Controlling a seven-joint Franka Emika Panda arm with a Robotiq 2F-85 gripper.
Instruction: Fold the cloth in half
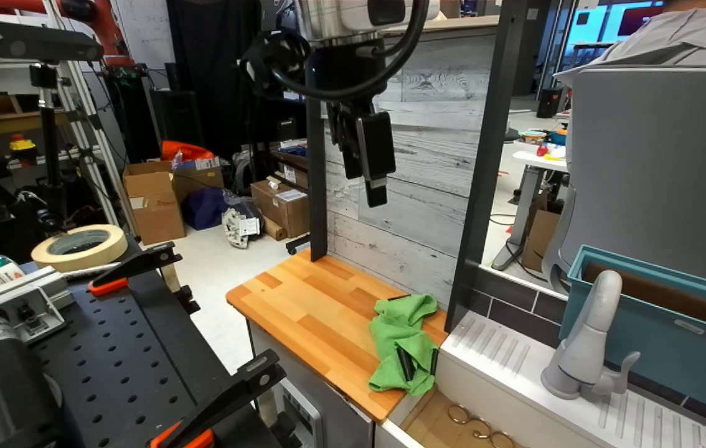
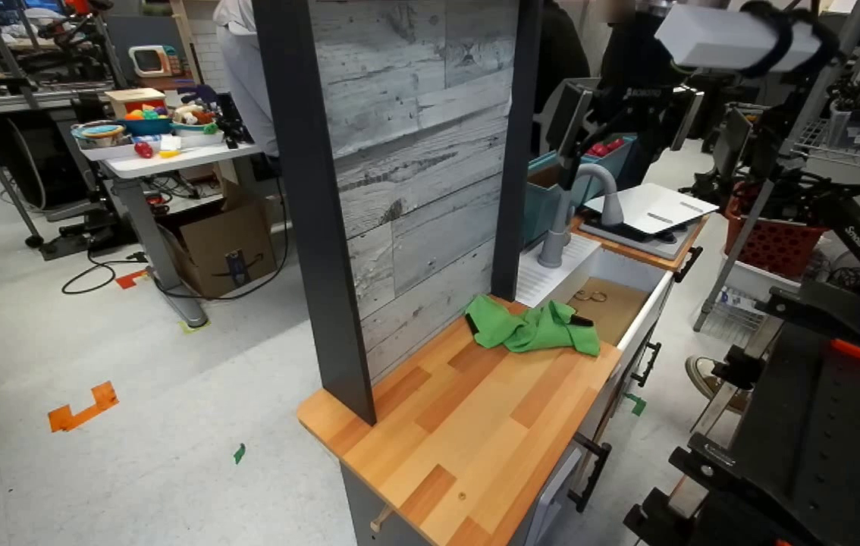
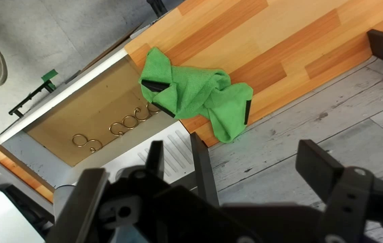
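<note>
With its jaws spread apart, the gripper (image 3: 230,162) was positioned higher than the cloth (image 3: 195,91), which lay bunched on the counter (image 3: 299,30) at the end nearest the faucet (image 1: 586,333).

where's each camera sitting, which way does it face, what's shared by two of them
An exterior view: high near the bench, looking down across the counter; arm and gripper at top.
An exterior view: at the counter's end, looking along it toward the faucet; gripper upper right.
Wrist view: on the wrist, looking down at the cloth; spread fingers at bottom.
Both exterior views share cloth, counter and faucet.
</note>
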